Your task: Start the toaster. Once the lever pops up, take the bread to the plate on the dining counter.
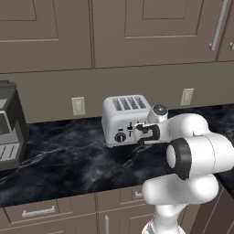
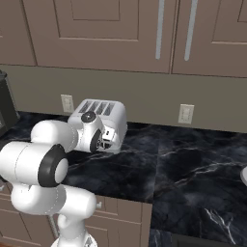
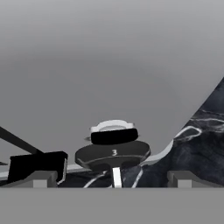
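Note:
The silver-grey toaster (image 1: 119, 114) stands on the black marble worktop against the back wall, also seen from the right side (image 2: 99, 113). My gripper (image 1: 138, 132) is open and sits right at the toaster's front face, low down (image 2: 108, 137). In the hand view the toaster's grey face (image 3: 109, 65) is very close. A black round knob (image 3: 113, 153) lies between my spread fingertips (image 3: 41, 179), and a black slider (image 3: 37, 165) is just left of it. The gripper (image 3: 113, 181) holds nothing. The bread is hidden. The plate and the dining counter are out of view.
A dark grey boxy appliance (image 1: 8, 125) stands at the worktop's left end. Wall outlets (image 1: 78, 106) (image 1: 186, 97) flank the toaster. Taupe cabinets (image 1: 137, 32) hang above, drawers (image 1: 39, 211) below. Open marble worktop (image 2: 193, 164) stretches right of the toaster. A pale sliver (image 2: 244, 176) that I cannot identify touches the right edge.

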